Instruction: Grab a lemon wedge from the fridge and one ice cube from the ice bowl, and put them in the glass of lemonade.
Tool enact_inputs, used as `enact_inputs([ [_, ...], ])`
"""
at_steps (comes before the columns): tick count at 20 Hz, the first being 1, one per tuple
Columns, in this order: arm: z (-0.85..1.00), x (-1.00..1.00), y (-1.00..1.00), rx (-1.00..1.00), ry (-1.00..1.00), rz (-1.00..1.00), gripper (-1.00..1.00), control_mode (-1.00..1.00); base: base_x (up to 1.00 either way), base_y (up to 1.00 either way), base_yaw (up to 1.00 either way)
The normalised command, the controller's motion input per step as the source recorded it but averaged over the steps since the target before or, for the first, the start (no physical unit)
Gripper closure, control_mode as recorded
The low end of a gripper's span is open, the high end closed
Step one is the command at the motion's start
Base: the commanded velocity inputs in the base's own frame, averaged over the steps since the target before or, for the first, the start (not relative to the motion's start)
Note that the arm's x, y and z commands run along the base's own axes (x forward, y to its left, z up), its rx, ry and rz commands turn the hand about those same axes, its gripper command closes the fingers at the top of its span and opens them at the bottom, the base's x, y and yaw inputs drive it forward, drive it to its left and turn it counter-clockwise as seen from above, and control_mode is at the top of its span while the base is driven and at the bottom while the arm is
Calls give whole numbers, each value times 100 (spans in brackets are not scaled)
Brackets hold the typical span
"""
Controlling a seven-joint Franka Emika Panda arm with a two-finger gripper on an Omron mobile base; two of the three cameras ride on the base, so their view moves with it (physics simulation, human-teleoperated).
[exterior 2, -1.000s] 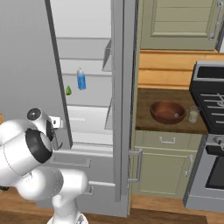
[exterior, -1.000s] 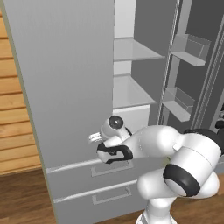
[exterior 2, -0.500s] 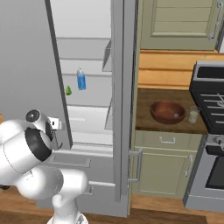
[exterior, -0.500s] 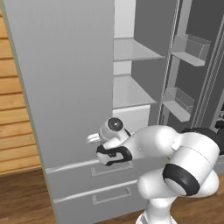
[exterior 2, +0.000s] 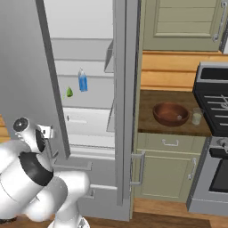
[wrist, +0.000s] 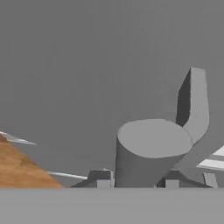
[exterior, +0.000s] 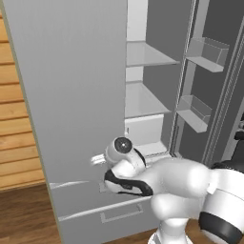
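The grey fridge [exterior 2: 125, 89] stands with its left door [exterior: 71, 95] swung wide. On a middle shelf inside lies the tiny yellow-green lemon wedge [exterior 2: 69, 92]. My gripper [exterior: 98, 160] is low at the outer face of that door, also seen at the door's edge [exterior 2: 49, 133]. In the hand view the gripper [wrist: 138, 180] has its fingertips close on both sides of the door's bar handle [wrist: 153, 148]. The reddish-brown ice bowl [exterior 2: 170, 113] sits on the wooden counter to the fridge's right, a pale ice cube [exterior 2: 179, 117] in it. The glass of lemonade [exterior 2: 196, 116] stands just right of the bowl.
A blue-and-white carton [exterior 2: 82, 80] stands beside the wedge. The right fridge door [exterior: 209, 95] is also open, with clear door bins [exterior: 208, 52]. A stove [exterior 2: 213, 133] is at the far right, beige cabinets [exterior 2: 164, 169] under the counter, and fridge drawers [exterior: 105, 214] below my hand.
My hand has drawn back slightly, pulling the left door by its handle. The door is further open and everything else looks unchanged.
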Motion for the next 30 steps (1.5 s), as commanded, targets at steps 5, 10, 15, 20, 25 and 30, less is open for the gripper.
enact_inputs([
  [5, 58, -94, 48, 0, 4, 0, 100, -100, 0, 0, 0],
  [10, 86, -100, 55, -2, 11, 7, 100, -100, 0, 0, 0],
  [15, 99, -99, 24, -2, 10, 11, 100, -100, 0, 0, 0],
  [20, 100, -72, -34, 3, 0, 2, 100, -100, 0, 0, 0],
  [25, 100, -8, -90, 16, 4, -8, 100, -100, 0, 0, 0],
  [30, 100, 1, -95, 13, 6, -10, 100, -100, 0, 0, 0],
])
